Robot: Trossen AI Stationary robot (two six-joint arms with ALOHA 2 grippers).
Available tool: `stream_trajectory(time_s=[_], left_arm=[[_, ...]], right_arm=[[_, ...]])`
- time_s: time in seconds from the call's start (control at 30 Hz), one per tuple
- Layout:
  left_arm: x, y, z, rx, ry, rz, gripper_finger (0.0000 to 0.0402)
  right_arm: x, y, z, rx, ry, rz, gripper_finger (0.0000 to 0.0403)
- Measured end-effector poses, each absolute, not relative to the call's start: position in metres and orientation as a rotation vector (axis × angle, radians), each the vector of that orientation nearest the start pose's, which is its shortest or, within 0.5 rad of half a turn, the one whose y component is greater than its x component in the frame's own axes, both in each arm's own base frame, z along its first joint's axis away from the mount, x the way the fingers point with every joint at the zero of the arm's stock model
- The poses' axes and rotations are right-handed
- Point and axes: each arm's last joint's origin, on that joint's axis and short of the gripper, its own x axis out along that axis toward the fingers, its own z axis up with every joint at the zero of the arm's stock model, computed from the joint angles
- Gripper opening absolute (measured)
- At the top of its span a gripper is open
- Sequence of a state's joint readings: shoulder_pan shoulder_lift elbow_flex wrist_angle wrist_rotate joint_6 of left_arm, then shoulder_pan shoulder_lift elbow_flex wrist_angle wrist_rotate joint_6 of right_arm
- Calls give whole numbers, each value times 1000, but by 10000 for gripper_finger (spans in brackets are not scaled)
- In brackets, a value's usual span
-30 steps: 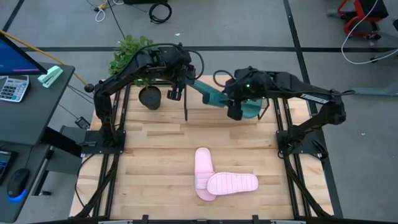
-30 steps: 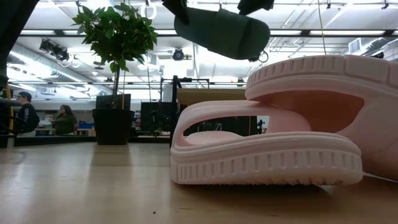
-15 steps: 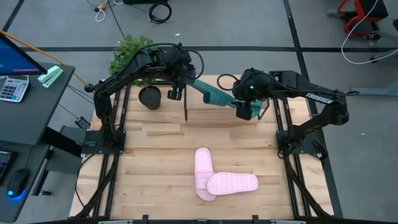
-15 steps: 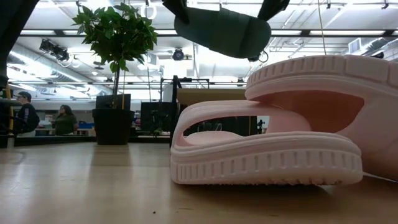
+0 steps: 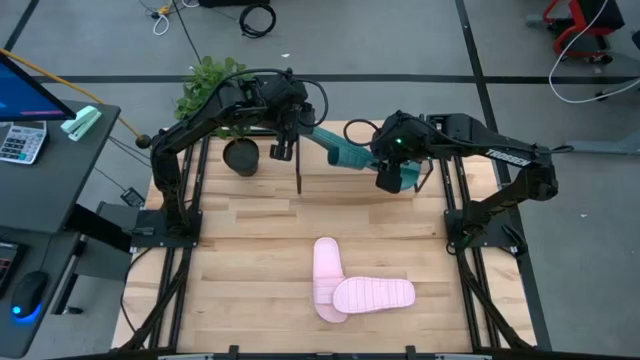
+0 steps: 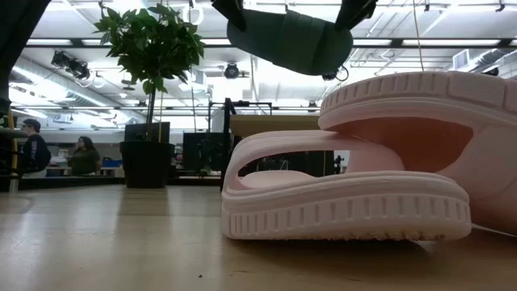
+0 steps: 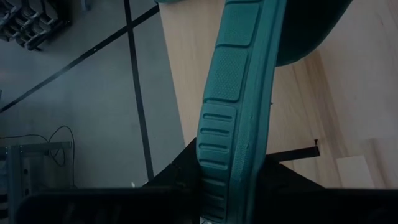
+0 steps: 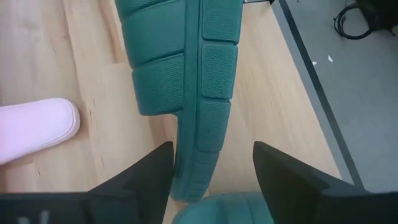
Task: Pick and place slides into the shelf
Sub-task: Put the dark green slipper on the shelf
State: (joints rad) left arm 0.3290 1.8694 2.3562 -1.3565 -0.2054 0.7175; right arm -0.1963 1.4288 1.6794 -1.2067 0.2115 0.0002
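My left gripper (image 5: 300,132) is shut on a dark teal slide (image 5: 343,153), which it holds in the air over the far side of the table. The slide also shows high in the low view (image 6: 291,39). My right gripper (image 8: 211,180) is open at the slide's other end (image 8: 194,180), with one finger on either side and a gap to each. Part of a second teal slide (image 5: 408,180) shows below my right gripper by the shelf's black frame (image 5: 432,180). What it rests on is hidden. Two pale pink slides (image 5: 325,268) (image 5: 374,293) lie near the table's front, one across the other. My left gripper pinches the teal slide between its two fingers at the end away from the strap (image 7: 227,180). One finger is on each flat face. The slide runs straight out from the fingers toward my right gripper, turned on its edge and clear of the table.
A potted plant (image 5: 215,90) in a black pot (image 5: 241,156) stands at the table's far left corner, close to my left arm. The shelf's other black frame (image 5: 299,178) stands below my left gripper. A desk with a calculator (image 5: 22,142) is off the table's left.
My right gripper has moved a little toward the table's right edge, to the free end of the teal slide. The slide has stayed aloft in my left gripper.
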Motion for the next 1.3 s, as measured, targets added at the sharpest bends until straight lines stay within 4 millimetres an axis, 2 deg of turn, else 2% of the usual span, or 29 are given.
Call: stream_trajectory(time_s=[0.17, 0.33, 0.43, 0.53, 0.6, 0.67, 0.77, 0.93, 1.1, 1.3], left_arm=[[328, 118, 450, 601, 1012, 163, 77], [328, 117, 450, 591, 1003, 139, 77], [328, 117, 450, 591, 1007, 136, 77], [328, 117, 449, 590, 1009, 134, 77], [327, 117, 449, 590, 1010, 135, 77], [328, 117, 450, 591, 1006, 136, 77], [328, 117, 450, 592, 1003, 138, 77], [328, 117, 450, 591, 1002, 139, 77], [328, 117, 450, 591, 1005, 137, 77], [328, 117, 450, 591, 1005, 137, 77]], right_arm=[[254, -57, 406, -7, 958, -375, 212], [250, -54, 413, 42, 932, -314, 216], [246, -50, 430, 107, 859, -234, 228], [245, -48, 455, 97, 712, -215, 244], [249, -50, 469, 74, 587, -216, 254], [260, -53, 474, 53, 497, -218, 262], [280, -58, 468, 21, 470, -237, 269], [316, -66, 441, -55, 548, -265, 268], [335, -71, 437, -71, 521, -258, 266], [348, -77, 438, -124, 508, -257, 266]])
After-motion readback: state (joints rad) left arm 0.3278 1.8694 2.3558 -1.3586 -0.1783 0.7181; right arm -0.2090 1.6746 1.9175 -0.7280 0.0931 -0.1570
